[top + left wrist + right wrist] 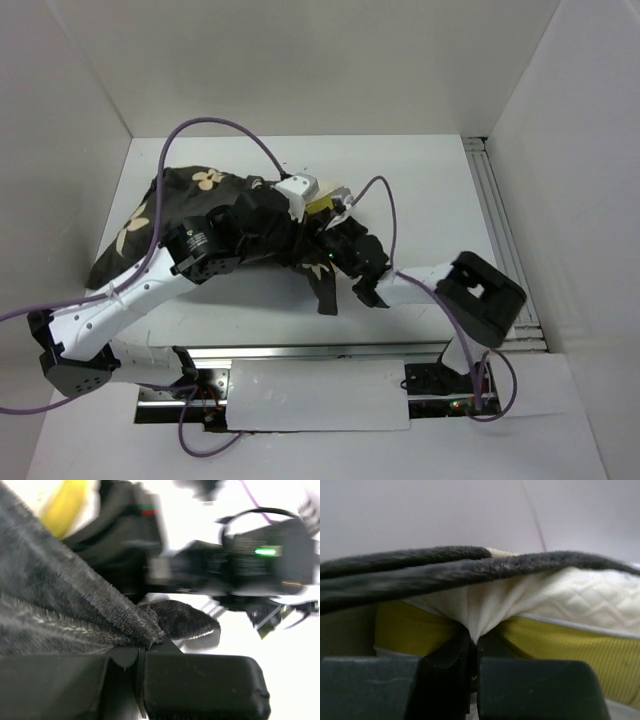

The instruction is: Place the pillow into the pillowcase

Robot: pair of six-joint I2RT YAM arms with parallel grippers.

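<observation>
Lying on white tabletop [430, 190]: dark plush flower-printed pillowcase [200, 195], partly over cream quilted yellow-edged pillow [570, 597]. Left gripper [142, 651] pinches pillowcase edge; right gripper [474, 642] pinches pillow fabric.

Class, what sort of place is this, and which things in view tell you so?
Probably a robotics lab test cell: plain white walls box in a white table, and a cabled left arm and right arm are mounted on a metal rail.
</observation>
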